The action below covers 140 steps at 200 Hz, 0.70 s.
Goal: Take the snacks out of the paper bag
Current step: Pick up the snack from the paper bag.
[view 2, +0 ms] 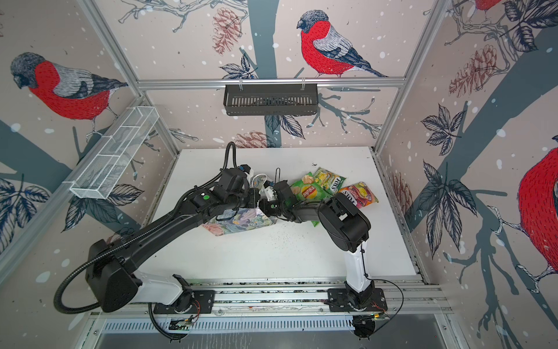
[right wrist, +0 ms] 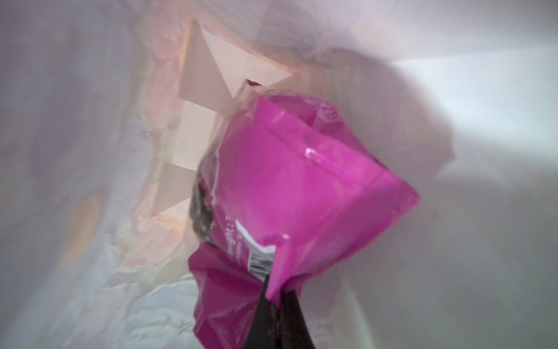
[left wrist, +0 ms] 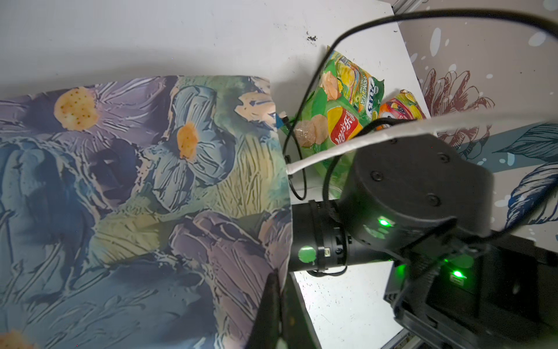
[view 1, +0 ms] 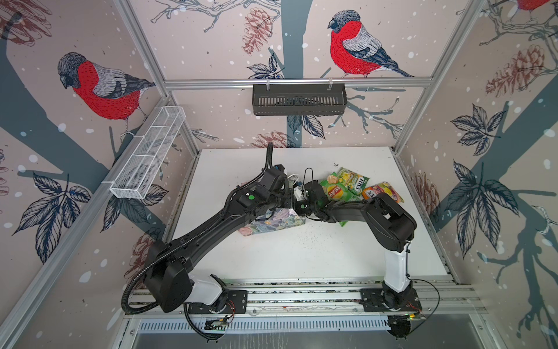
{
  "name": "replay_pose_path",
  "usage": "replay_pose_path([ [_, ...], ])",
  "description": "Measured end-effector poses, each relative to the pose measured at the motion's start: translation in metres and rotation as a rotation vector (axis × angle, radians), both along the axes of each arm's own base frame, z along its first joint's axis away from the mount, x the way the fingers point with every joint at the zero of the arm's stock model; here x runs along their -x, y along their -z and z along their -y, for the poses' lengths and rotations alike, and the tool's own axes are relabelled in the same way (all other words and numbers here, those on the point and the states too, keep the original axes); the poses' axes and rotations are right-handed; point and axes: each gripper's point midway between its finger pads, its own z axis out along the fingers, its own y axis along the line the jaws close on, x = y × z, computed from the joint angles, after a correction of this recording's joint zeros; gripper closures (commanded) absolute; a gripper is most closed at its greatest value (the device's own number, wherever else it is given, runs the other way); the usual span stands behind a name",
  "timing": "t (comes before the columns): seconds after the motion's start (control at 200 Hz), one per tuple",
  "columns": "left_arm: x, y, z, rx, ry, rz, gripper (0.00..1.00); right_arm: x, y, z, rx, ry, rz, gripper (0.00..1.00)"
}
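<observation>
Retrieval of the purple packet [right wrist: 290, 181]: the right gripper [right wrist: 273, 297], deep inside the paper bag [left wrist: 136, 196], is clamped on the packet's corner, while the left gripper [left wrist: 273, 281] pinches the bag's rim. Next, probably a steady pull out through the mouth, bag held firm

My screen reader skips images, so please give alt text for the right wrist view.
A crinkled purple snack packet, pinched at one corner by the right gripper, fills the frame inside the paper bag, whose interior is white.

Glossy purple foil packet [right wrist: 296, 181], matt paper bag [left wrist: 136, 196]
</observation>
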Motion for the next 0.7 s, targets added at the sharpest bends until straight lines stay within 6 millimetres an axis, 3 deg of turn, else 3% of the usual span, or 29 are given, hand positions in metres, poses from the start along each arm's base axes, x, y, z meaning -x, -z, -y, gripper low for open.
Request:
replay_pose_path([
  [0.29,-0.005,-0.012,-0.003,0.009,-0.009,0.036,1.0,-0.005,-0.032,0.012,0.013,0.036,0.074,1.0],
  [0.7,-0.01,-0.034,-0.008,0.028,-0.013,0.089,1.0,-0.013,-0.055,0.032,0.064,0.088,0.128,1.0],
])
